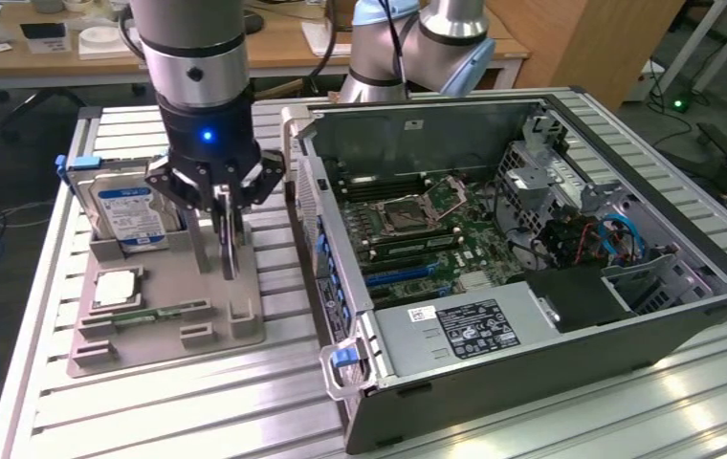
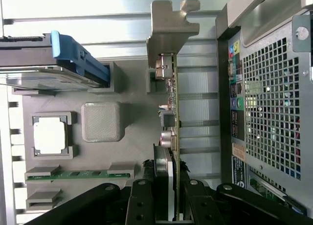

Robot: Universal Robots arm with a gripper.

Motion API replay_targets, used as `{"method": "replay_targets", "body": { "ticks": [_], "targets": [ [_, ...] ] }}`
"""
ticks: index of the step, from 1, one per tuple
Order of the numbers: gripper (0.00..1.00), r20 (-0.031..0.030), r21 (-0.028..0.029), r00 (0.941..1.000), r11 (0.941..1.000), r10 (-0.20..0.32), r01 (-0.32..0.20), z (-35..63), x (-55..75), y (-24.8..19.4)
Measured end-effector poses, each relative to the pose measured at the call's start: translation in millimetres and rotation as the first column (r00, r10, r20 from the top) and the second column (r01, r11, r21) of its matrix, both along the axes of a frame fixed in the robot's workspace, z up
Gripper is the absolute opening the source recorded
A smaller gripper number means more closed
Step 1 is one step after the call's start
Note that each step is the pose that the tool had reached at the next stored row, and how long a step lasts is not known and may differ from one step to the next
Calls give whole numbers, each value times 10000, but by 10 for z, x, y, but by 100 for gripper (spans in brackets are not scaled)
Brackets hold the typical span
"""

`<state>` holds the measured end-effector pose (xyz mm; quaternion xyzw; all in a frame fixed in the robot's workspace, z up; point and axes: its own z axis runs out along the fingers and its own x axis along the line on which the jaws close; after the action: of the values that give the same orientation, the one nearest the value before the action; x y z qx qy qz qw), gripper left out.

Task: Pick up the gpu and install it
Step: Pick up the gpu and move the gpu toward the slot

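Grey plastic holder sits at lower left of the exterior view, and the gripper hangs right over it. Its fingers are pinched onto the gpu, which stands on edge between the hard drive and the open computer case. I can't tell whether the card's lower edge is free of the holder. I judge this the pick-up step: card gripped, nothing seated on the motherboard.

From the wrist view, the gripper is closed narrow on the gpu, seen edge-on. Its metal bracket is at the end away from the fingers. The holder lies to one side and the computer case to the other. Installing should call for a square, steady carry, with the card lined up exactly with its slot.
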<state>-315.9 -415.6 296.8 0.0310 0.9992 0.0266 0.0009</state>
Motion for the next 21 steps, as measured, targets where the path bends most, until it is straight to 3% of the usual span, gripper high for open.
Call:
{"method": "replay_targets", "body": {
  "ticks": [5, 21],
  "targets": [
    [28, 1, 19, 10000, 10000, -3, 3, 180, -1, 0],
    [28, 1, 21, 10000, 10000, 28, -28, 907, 0, 1]
  ]
}}
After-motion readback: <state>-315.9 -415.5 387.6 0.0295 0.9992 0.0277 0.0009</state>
